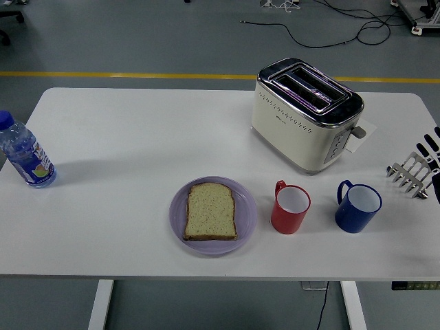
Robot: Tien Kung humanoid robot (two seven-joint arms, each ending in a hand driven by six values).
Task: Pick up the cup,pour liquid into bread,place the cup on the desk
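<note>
1. A cream toaster (306,113) stands toward the table's (137,130) far right.
2. A water bottle (24,152) stands at the left edge.
3. A paper slip (363,132) lies beside the toaster.
4. Cables (330,31) trail across the floor.

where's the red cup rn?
Head view: red cup stands right of centre near the front edge, between the plate with bread and the blue cup.

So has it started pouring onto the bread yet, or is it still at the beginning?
Nothing looks done. The red cup and blue cup both stand untouched on the table, beside the bread on its purple plate. Only the right hand shows, at the right edge. Picking, pouring and placing remain.
</note>
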